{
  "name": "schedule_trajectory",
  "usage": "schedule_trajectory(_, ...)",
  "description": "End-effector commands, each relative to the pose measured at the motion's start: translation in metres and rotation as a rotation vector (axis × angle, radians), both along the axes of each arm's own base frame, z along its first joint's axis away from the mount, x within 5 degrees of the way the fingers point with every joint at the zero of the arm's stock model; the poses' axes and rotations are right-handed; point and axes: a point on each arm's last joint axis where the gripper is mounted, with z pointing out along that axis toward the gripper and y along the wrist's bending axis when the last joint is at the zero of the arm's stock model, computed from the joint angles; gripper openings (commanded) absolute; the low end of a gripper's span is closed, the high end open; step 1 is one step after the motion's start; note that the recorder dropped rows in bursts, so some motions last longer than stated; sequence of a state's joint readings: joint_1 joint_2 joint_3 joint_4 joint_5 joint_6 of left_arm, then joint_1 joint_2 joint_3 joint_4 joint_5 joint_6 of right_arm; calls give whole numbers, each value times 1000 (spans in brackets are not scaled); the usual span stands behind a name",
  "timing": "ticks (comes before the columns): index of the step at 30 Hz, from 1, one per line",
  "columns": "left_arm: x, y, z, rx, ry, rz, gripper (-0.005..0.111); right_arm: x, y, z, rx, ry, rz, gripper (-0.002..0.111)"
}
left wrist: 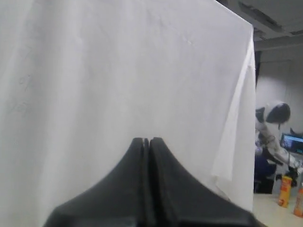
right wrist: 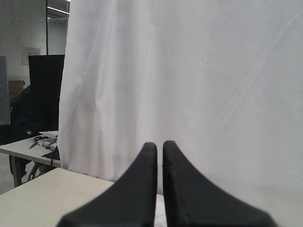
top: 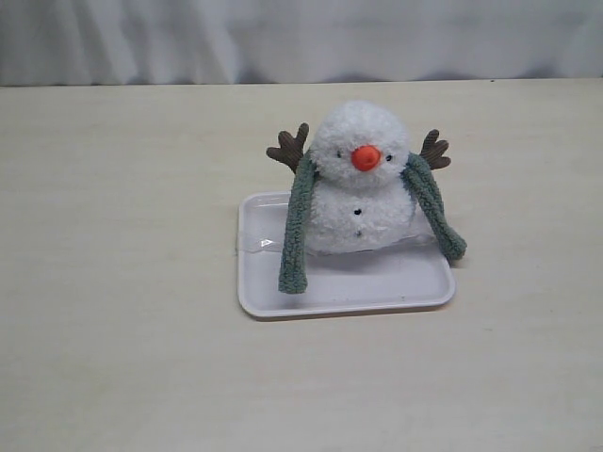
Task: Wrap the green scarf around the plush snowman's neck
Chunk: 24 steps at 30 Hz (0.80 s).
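The plush snowman (top: 361, 179) sits upright on the back part of a white tray (top: 349, 294), which lies on a pale table (top: 113, 282). The green scarf (top: 300, 226) is draped behind the snowman's neck (top: 332, 188), and its 2 ends hang down the front, 1 on each side of the snowman, uncrossed. The end on the left arm's side runs straight down beside the snowman's body and rests on the tray. The end on the right arm's side slants away from the snowman and its tip reaches the tray's edge. 2 brown twig arms (top: 289, 149) stick up behind the scarf.

The left gripper (left wrist: 149, 142) is clenched, fingers pressed together and grasping nothing, facing a white curtain (left wrist: 118, 71). The right gripper (right wrist: 160, 146) is slightly open and empty.
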<state>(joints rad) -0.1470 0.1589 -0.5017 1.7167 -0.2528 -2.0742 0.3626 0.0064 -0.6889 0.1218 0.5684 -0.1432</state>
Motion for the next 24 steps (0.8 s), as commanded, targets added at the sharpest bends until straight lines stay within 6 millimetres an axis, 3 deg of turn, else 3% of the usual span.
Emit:
schedule_trajectory(1,0,10,5,-360,55,-31,0,0,0,-2,-1,5,1,4)
schedule_trajectory(5,0,14,7,-791,155,-219,0,0,0,-2,-1,5,1,4)
schedule_trajectory(11,6,14,-4,-1086,235,-376,0,0,0,-2,-1,5,1,4)
schedule_trajectory(17,16,20,-50,-899,264,-128,0,0,0,-2,-1,5,1,4)
schedule_trajectory(24,19,22,-95,-284,53,224,0,0,0,-2,-1,5,1,4)
